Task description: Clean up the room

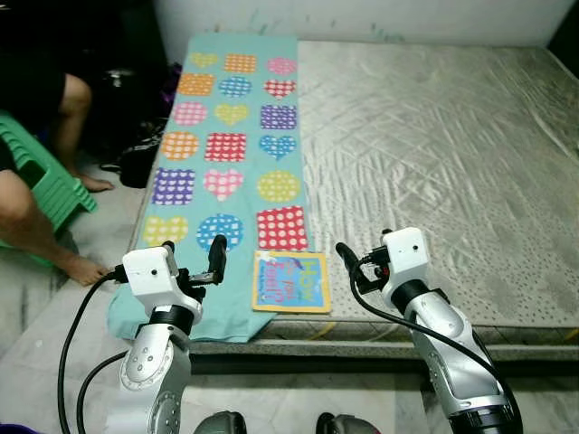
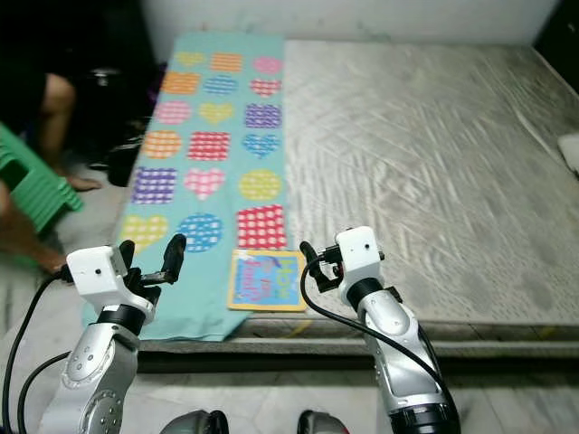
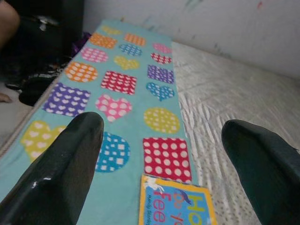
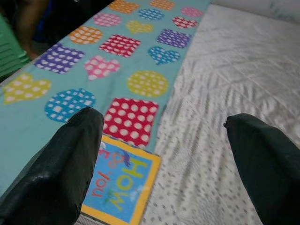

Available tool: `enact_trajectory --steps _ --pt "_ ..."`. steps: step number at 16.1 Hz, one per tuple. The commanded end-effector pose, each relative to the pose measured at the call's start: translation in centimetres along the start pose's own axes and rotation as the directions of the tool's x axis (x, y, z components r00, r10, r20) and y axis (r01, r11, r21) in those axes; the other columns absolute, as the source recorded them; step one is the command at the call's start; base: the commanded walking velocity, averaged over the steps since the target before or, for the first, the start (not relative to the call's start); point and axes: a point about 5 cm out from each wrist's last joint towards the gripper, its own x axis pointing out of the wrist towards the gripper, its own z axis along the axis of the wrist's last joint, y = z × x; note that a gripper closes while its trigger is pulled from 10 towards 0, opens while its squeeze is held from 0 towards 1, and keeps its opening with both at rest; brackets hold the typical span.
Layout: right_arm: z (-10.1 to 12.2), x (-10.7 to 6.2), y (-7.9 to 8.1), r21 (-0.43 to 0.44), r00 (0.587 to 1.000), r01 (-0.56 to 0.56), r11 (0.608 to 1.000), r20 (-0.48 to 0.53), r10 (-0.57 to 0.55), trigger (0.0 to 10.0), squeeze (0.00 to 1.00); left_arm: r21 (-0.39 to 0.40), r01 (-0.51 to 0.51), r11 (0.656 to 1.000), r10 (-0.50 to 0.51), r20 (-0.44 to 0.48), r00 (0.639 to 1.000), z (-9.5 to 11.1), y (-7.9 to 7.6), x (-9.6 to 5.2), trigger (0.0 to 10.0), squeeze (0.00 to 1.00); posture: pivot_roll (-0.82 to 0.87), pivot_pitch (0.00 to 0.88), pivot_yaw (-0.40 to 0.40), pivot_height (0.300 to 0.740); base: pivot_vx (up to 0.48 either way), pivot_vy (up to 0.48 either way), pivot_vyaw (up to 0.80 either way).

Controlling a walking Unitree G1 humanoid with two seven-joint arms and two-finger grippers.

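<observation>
A: The book (image 1: 291, 282) is what tidying this room comes down to, I'd say. Where do the tools stand?

B: The left tool (image 1: 210, 264) hovers with its fingers spread wide, empty, just beside the book's left edge. The right tool (image 1: 349, 268) is equally wide and empty, just off the book's right edge.

A: And the book itself?

B: Lying flat at the near edge of the mattress (image 1: 434, 145), its left part on the patterned teal cloth (image 1: 226, 136), below the red dotted square.

A: What could go wrong?

B: It's thin and flat, so fingers coming straight down may skid off the cover. A push might bunch the cloth or nudge the book over the mattress edge to the floor. A person's leg (image 1: 36, 226) and a green stool (image 1: 45, 181) sit near the left side, so a wide left swing is risky.
</observation>
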Motion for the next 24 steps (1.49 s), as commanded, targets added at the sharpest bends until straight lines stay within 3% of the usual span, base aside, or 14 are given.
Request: enact_trajectory --steps 1,12,18,24 --pt "-0.15 0.06 0.24 0.009 1.000 -0.017 1.000 -0.014 0.017 10.0 0.00 0.014 -0.009 1.000 0.009 -0.013 1.000 -0.25 0.35 -0.14 10.0 0.00 -0.12 0.150 -0.014 0.740 0.000 0.398 0.00" --pt "-0.45 -0.10 0.38 0.021 0.999 -0.021 1.000 -0.029 0.022 10.0 0.00 0.016 -0.017 1.000 0.017 -0.014 1.000 -0.20 0.44 -0.01 10.0 0.00 -0.12 0.161 -0.006 0.740 0.000 0.000 0.00" --pt "-0.40 -0.17 0.17 0.028 1.000 -0.002 1.000 -0.029 0.003 10.0 0.00 0.013 -0.011 1.000 0.011 -0.017 1.000 -0.23 0.36 -0.04 10.0 0.00 -0.12 0.164 -0.006 0.740 0.000 0.453 0.00" --pt "-0.42 -0.13 -0.36 0.022 0.999 0.037 0.999 -0.036 -0.036 10.0 0.00 -0.012 0.052 0.999 -0.052 0.010 0.999 0.06 -0.34 -0.12 10.0 0.00 -0.13 0.165 -0.004 0.740 0.000 0.000 -0.11"
